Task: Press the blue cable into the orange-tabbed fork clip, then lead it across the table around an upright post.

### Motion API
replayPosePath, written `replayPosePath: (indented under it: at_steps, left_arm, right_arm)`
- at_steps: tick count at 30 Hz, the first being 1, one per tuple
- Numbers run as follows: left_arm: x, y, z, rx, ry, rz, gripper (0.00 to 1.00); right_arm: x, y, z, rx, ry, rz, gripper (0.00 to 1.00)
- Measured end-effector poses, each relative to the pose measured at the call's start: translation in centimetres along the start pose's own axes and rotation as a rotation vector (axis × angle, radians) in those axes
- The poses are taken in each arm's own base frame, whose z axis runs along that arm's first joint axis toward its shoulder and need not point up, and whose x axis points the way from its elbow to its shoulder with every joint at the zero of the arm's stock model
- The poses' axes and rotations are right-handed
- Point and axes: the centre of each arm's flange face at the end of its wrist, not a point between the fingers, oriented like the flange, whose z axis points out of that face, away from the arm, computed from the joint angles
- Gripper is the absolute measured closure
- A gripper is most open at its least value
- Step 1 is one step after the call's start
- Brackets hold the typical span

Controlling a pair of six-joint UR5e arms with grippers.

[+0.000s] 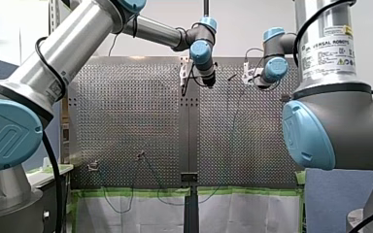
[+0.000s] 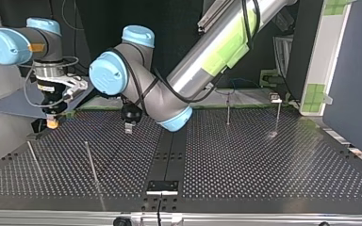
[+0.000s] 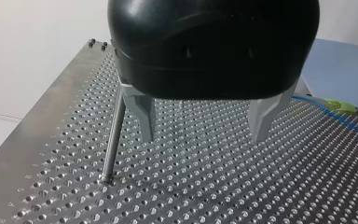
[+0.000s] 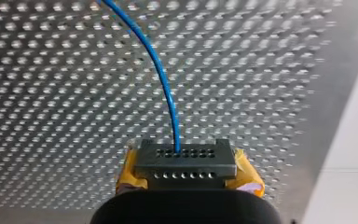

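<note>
Pinching the blue cable [image 4: 161,74] in the right gripper [image 4: 185,163], held it with fingers drawn together, yellow pads [image 4: 247,175] showing at either side. Found the strand's long axis leading straight ahead from the fingertips, then bending gently aside over the perforated table [image 4: 51,102]. Traced it in the front view as a thin line from the upper centre, at the gripper, down toward the lower centre, sagging in loose loops past the green tape [image 1: 141,192] along the table's near edge. Met it again in the left wrist view, lying well off to one side of the left gripper [image 3: 204,135]. Saw that gripper's metal fingers [image 3: 142,114] spread wide with nothing between them, hovering over the table, an upright post [image 3: 113,140] standing just beside one finger and planted in a hole. Read "VERSAL ROBOTS" on the label [image 1: 330,46] of the right arm [image 1: 340,126], the first letters hidden; could not make out the smaller print beneath. Noted an embossed logo on the left arm's blue cap [image 1: 5,133].
</note>
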Motion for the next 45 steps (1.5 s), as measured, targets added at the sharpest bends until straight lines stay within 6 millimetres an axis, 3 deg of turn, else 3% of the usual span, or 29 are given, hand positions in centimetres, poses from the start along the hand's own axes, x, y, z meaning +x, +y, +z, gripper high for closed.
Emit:
replayPosePath:
  at_steps: [15,26,45]
  left_arm:
    - [0.2,0.7,-0.5,0.052,0.103,0.012,0.03]
    - [-0.1,0.9,0.7,0.133,0.107,-0.115,0.03]
    - [-1.4,-1.5,2.1,0.347,0.010,-0.349,0.03]
  right_arm:
    - [0.9,-0.9,-0.4,0.017,0.009,-0.002,1.00]
    - [1.2,-1.9,-0.5,0.037,0.011,-0.003,1.00]
    - [1.9,-2.8,-0.5,0.080,0.020,-0.002,1.00]
